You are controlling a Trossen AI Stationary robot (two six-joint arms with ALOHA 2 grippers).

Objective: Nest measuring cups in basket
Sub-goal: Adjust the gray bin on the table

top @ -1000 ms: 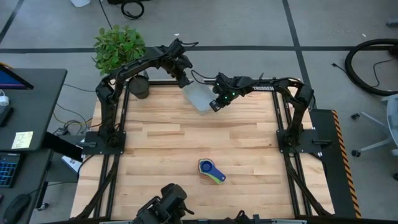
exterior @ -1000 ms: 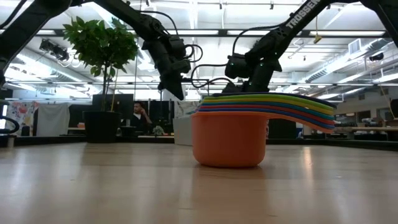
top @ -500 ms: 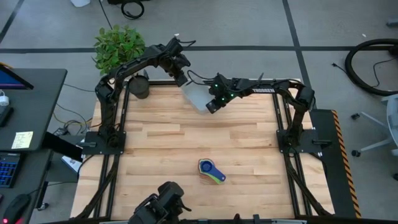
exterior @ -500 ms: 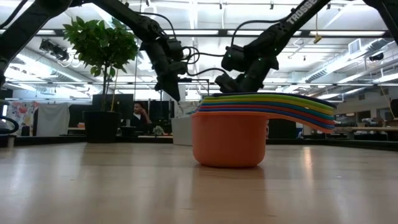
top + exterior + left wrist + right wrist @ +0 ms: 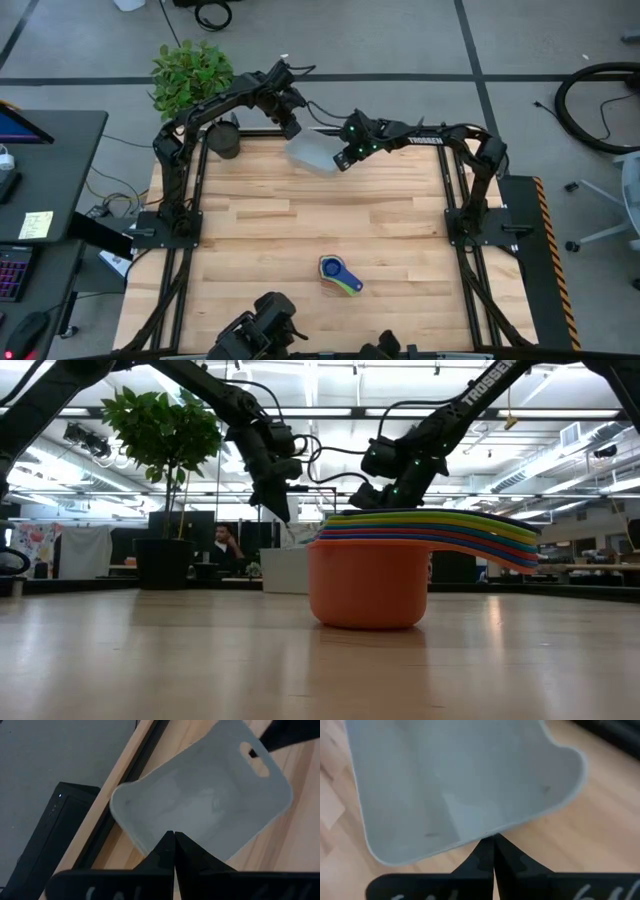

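The pale grey basket (image 5: 312,152) is at the table's far edge, between both grippers; the low view shows it (image 5: 285,571) behind the cups. My left gripper (image 5: 293,131) is shut above its far-left side, and my right gripper (image 5: 341,160) is shut at its right side. The measuring cups (image 5: 338,274) sit nested in one stack near the table's front middle, orange cup (image 5: 368,586) at the bottom on the wood, handles (image 5: 470,532) fanned to one side. No gripper touches the cups. My left gripper hovers above the basket's far-left end with its two shut fingers empty, slanting down from the far left. The open inside of the basket faces the wrist camera. Whether its bottom rests on the table, I cannot tell. My right gripper is at the basket's rim (image 5: 492,833) on the opposite side with its two shut fingers empty, slanting down from the table's right. The basket spreads away from the fingertips.
A potted plant (image 5: 192,72) in a dark pot stands off the table's far left corner. The wooden tabletop (image 5: 300,230) lies bare between the basket and the cups. A person (image 5: 224,546) sits in the room beyond.
The basket has shifted a little toward the table's far left and turned about, held by neither gripper. My right gripper has tipped and followed it toward the far edge. Both grippers stay shut. The cups have not moved.
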